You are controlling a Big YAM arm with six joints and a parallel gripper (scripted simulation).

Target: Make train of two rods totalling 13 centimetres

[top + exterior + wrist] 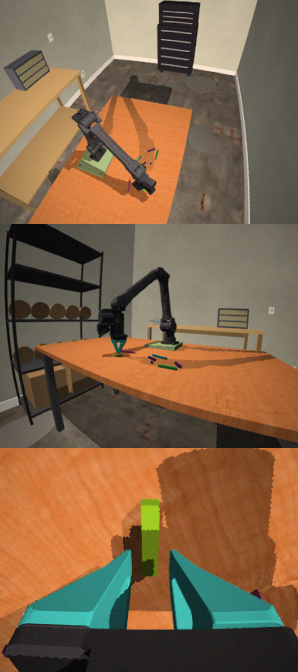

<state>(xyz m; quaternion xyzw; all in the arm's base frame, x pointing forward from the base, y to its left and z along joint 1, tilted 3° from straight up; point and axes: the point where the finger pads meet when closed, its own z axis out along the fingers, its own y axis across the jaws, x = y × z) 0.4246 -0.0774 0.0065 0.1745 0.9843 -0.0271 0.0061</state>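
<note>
A lime rod lies flat on the table, upright in the wrist view. My gripper is partly open just above it. The rod's near part shows between the two fingertips, with a gap on each side and nothing gripped. A green rod lies apart, with a purple rod near one end. A turquoise rod and another purple rod lie nearer the arm. A tiny blue rod lies beside them.
A pinkish rod lies close to the gripper, on the base side; a dark bit of a rod shows behind the right finger. The arm's green base stands on the orange table.
</note>
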